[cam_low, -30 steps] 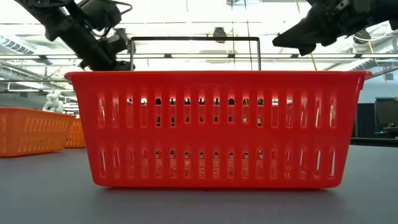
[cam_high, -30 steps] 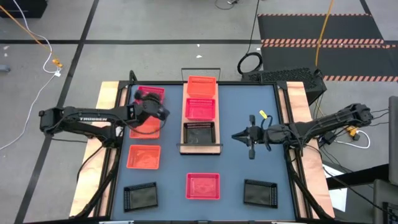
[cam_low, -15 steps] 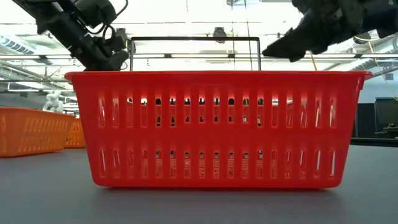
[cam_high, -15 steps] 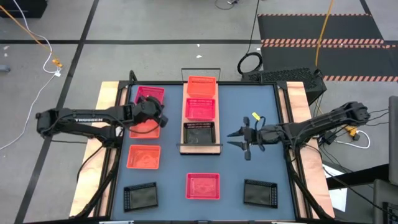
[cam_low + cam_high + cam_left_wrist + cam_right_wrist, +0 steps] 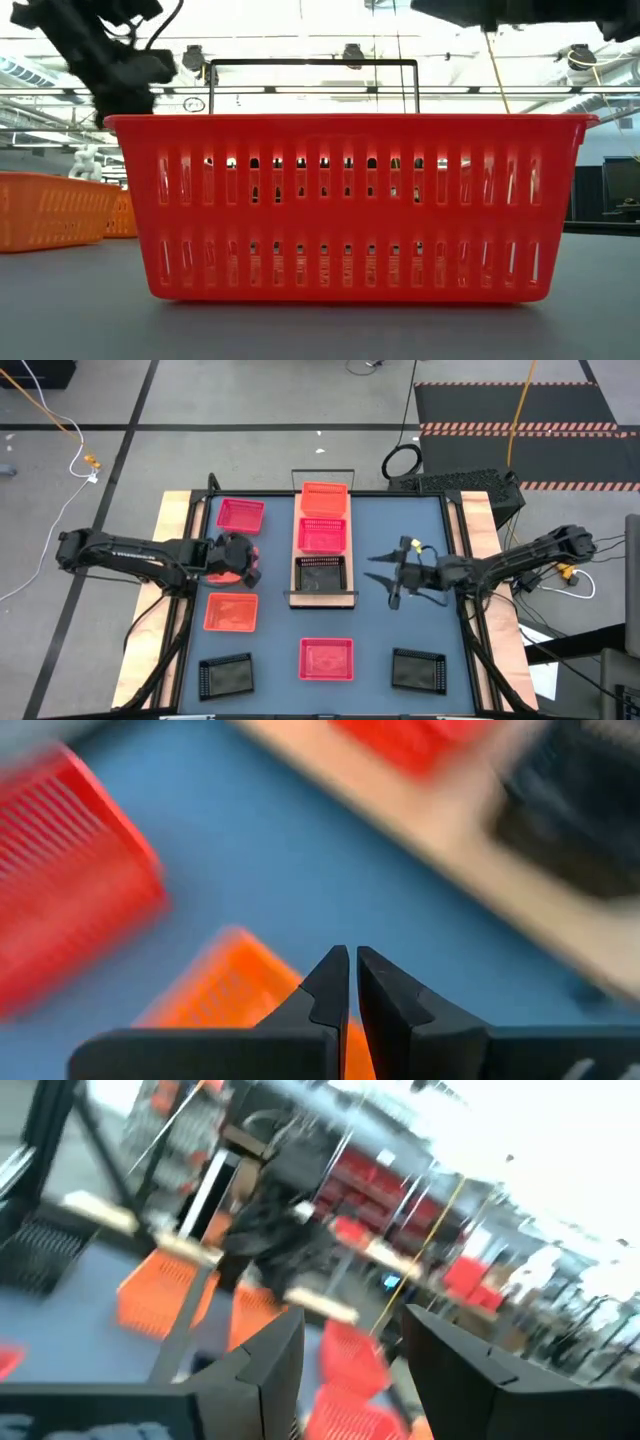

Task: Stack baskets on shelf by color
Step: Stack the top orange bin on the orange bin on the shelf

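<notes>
Over desk's left side | left end effector (image 5: 243, 560) hovering closed, empty, above orange basket (image 5: 227, 565) | lying left of shelf (image 5: 323, 597) | right end effector (image 5: 385, 575) gaping, waiting farther off.

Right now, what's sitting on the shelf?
On the shelf: orange basket at the far end, pink-red basket in the middle, black basket nearest. Whether any is a stack can't be told from above.

Left arm reaches in from frame left, high view; left gripper (image 5: 246, 563) left of centre, fingers (image 5: 330, 988) nearly closed, empty. Right arm enters from right; right gripper (image 5: 385, 573) right of centre, fingers (image 5: 265, 1362) spread apart.
</notes>
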`<state>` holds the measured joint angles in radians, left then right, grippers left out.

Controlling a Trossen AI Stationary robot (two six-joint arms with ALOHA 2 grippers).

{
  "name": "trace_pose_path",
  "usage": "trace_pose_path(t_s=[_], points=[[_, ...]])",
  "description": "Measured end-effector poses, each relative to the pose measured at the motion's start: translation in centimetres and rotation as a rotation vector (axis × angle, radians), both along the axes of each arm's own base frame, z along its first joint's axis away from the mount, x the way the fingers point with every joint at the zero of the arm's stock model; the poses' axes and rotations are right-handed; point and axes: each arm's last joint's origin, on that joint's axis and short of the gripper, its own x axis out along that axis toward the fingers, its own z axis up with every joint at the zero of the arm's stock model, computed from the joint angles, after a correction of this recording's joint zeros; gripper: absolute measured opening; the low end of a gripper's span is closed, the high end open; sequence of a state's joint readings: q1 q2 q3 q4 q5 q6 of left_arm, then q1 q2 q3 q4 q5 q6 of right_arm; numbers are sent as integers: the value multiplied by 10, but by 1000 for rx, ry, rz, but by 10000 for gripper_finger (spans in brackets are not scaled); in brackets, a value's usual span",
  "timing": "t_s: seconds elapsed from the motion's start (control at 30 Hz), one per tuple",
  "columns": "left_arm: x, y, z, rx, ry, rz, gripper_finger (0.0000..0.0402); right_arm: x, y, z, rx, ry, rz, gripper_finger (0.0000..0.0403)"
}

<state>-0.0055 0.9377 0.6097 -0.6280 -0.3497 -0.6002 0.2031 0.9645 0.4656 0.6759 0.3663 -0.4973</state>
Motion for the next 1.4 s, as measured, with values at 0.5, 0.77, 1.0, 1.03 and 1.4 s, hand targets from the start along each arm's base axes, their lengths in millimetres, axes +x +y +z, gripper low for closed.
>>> trace_pose_path(t_s=[0.5, 0.77, 1.0, 1.03, 1.4], points=[[-13, -65, 9, -262, 406, -73, 27, -2, -10, 3, 63, -26, -38, 167], [-6, -58, -11, -58, 572, 43, 84, 7, -17, -7, -26, 45, -86, 167], [0, -29, -11, -39, 623, 80, 100, 8, -26, -2, -79, -6, -121, 167], [1, -24, -11, -36, 626, 95, 99, 9, -27, -2, -78, -7, -116, 167], [-23, 29, -7, -146, 755, 567, 98, 9, -39, -2, -38, -11, -126, 167]])
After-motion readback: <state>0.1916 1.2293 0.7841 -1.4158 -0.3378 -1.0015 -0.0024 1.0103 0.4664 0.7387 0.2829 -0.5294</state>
